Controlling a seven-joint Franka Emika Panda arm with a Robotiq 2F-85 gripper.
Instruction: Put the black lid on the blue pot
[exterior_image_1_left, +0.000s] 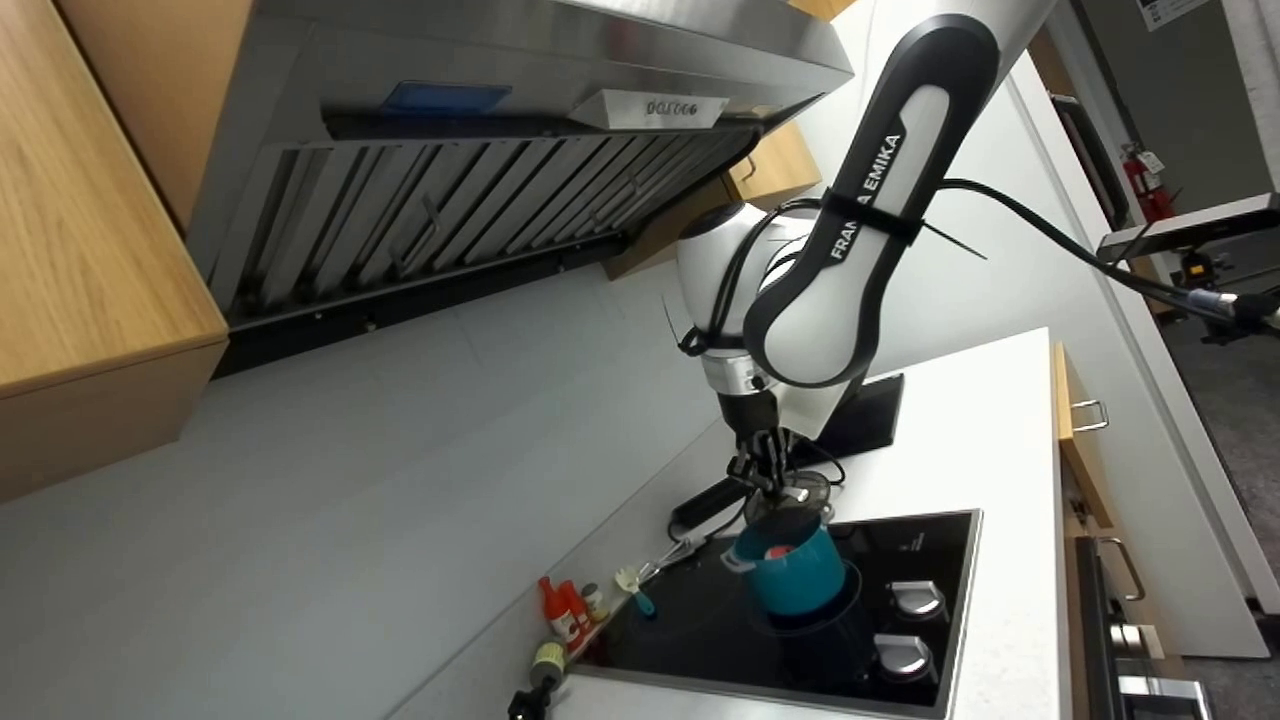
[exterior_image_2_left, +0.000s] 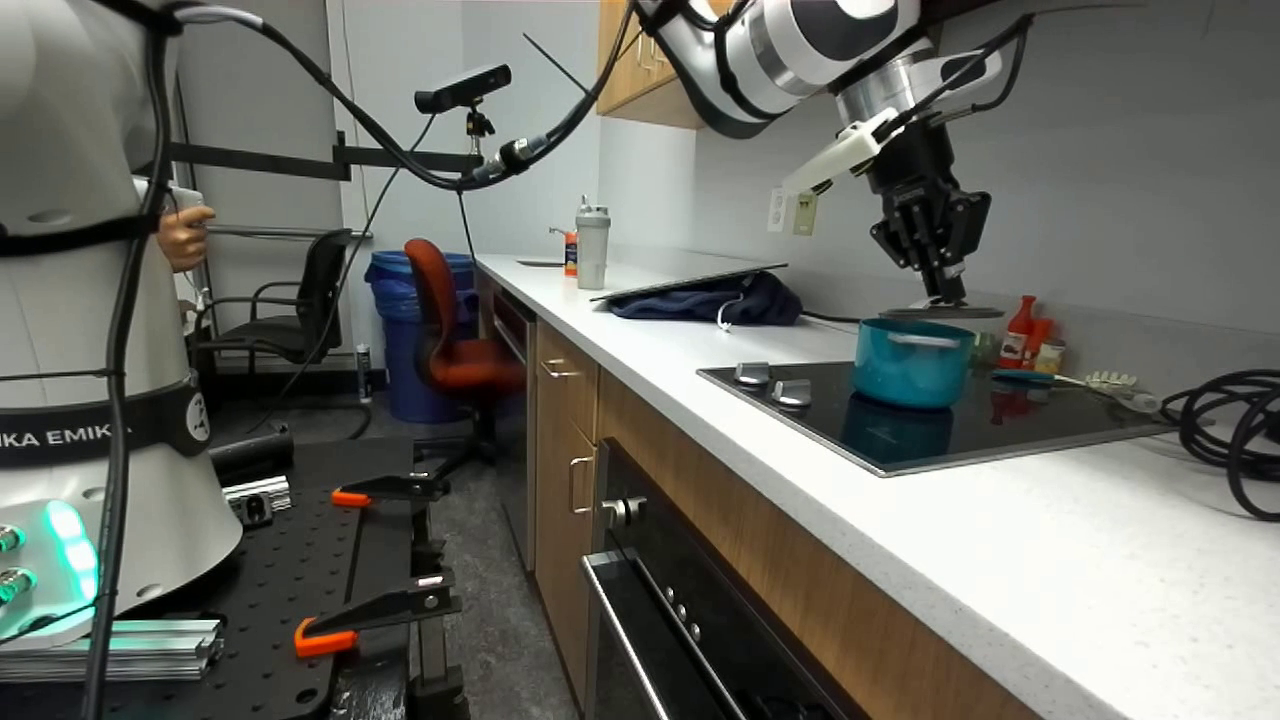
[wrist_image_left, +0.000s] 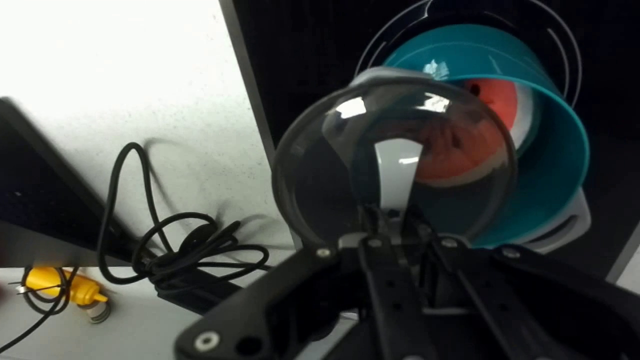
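Observation:
The lid is a round, smoky see-through disc with a dark rim and a pale grey handle. It also shows in both exterior views. My gripper is shut on the lid's handle and points down in both exterior views. The blue pot is teal with pale side handles and stands on the stovetop; it also shows elsewhere. The lid hangs just above the rim, offset towards the wall, covering only part of the opening in the wrist view.
A red and white watermelon piece lies inside the pot. The black stovetop has silver knobs near its edge. Red bottles and utensils lie along the wall. A black cable bundle lies on the counter.

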